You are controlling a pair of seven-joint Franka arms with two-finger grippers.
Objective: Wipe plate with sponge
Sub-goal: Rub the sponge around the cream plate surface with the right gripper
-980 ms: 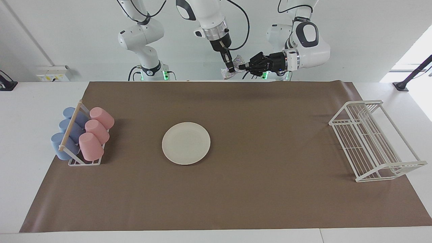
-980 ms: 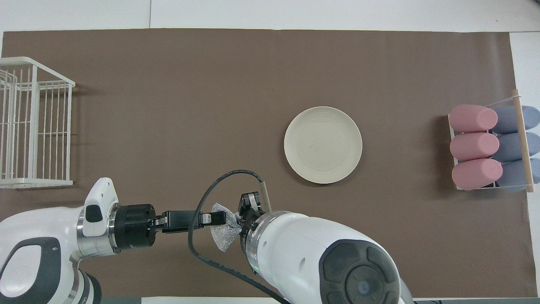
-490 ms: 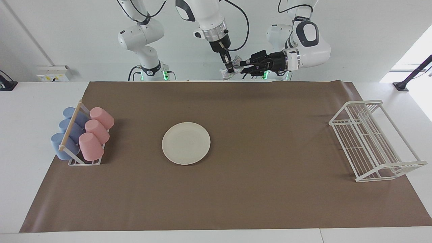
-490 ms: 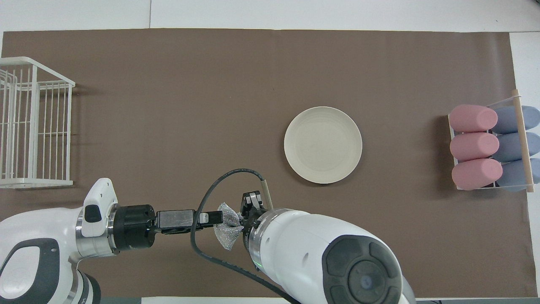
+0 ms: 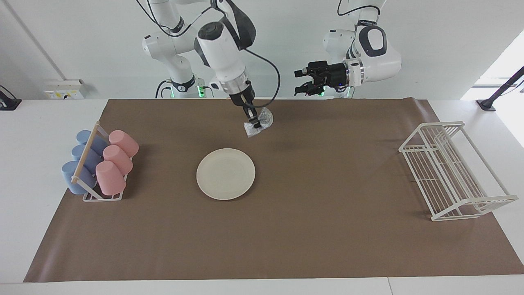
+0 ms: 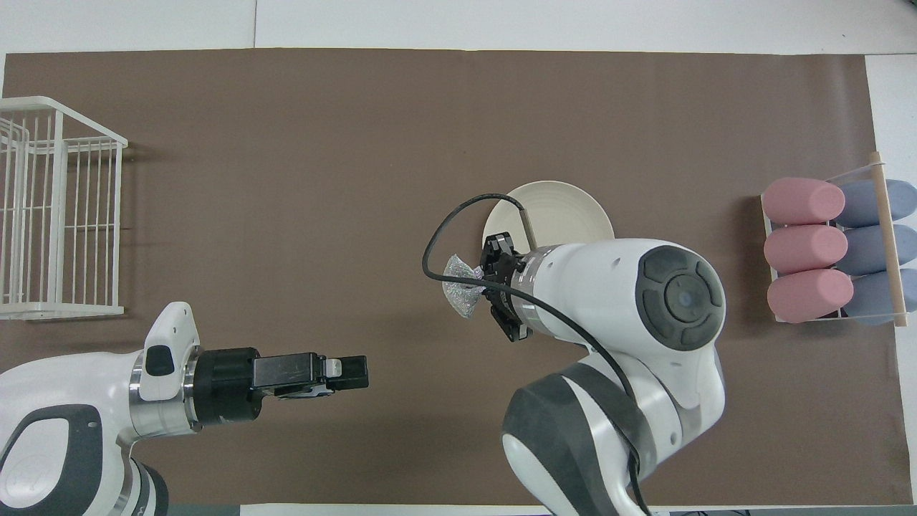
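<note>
Pinching sponge [image 5: 258,123] in right gripper [image 5: 255,123], fingers clenched on it, up in air over brown mat [image 5: 327,172], at about 1 o'clock off plate [image 5: 225,173] in facing view. Plate flat on mat, mid-table. Left gripper [image 5: 301,81] spread wide, holding nothing, over robots' edge of mat.

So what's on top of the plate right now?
Nothing lies on the plate; its face is bare. The right gripper holds the sponge up, not touching. From overhead, the arm covers part of the plate.
</note>
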